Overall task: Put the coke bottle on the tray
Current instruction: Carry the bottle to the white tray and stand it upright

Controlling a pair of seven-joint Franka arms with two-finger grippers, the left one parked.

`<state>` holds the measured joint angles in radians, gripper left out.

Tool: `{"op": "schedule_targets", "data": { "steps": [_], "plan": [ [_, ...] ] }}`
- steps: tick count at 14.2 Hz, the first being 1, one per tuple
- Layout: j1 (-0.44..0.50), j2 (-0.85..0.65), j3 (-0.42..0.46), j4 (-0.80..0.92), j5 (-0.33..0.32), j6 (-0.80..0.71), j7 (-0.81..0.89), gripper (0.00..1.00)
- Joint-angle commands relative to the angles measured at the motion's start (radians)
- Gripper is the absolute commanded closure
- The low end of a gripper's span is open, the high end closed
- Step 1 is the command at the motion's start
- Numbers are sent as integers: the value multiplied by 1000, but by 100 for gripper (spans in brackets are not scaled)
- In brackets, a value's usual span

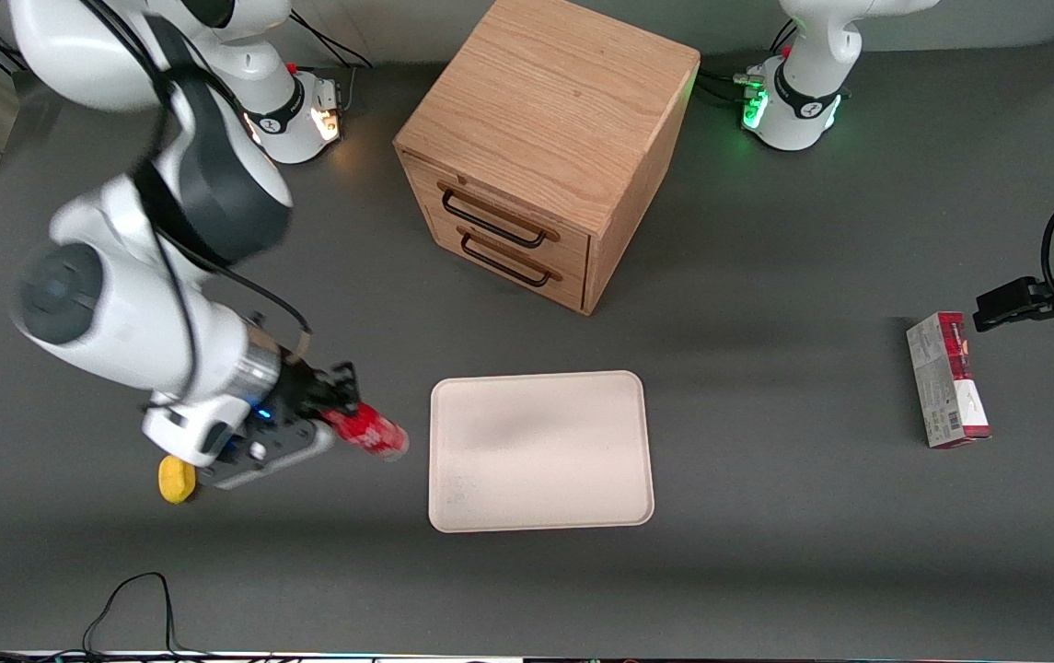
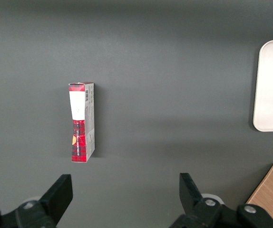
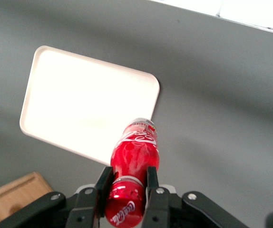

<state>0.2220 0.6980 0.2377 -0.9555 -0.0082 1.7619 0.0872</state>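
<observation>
The right arm's gripper [image 3: 127, 187] is clamped on the small slim red coke bottle [image 3: 135, 159] with white script, carried tilted above the dark grey table [image 1: 766, 516], just beside the large cream-white rectangular tray [image 1: 540, 451], on the side toward the working arm's end. A small yellow object [image 1: 176, 480] lies to the left of the gripper in the front view. The wooden two-drawer cabinet [image 1: 545, 147] stands farther from the front camera than the tray, and a red-and-grey rectangular carton [image 1: 947, 379] lies toward the parked arm's end.
</observation>
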Motion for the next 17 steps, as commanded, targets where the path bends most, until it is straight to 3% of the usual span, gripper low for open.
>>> {"op": "schedule_targets", "data": {
  "steps": [1, 6, 11, 15, 16, 17],
  "plan": [
    [31, 112, 23, 73, -84, 97, 32, 96],
    [37, 224, 29, 63, -92, 240, 48, 95],
    [37, 241, 29, 31, -88, 246, 104, 81],
    [36, 241, 28, -29, -90, 339, 111, 72],
    [36, 241, 28, -29, -92, 347, 111, 51],
    [34, 238, 28, -29, -92, 349, 111, 1]
  ]
}}
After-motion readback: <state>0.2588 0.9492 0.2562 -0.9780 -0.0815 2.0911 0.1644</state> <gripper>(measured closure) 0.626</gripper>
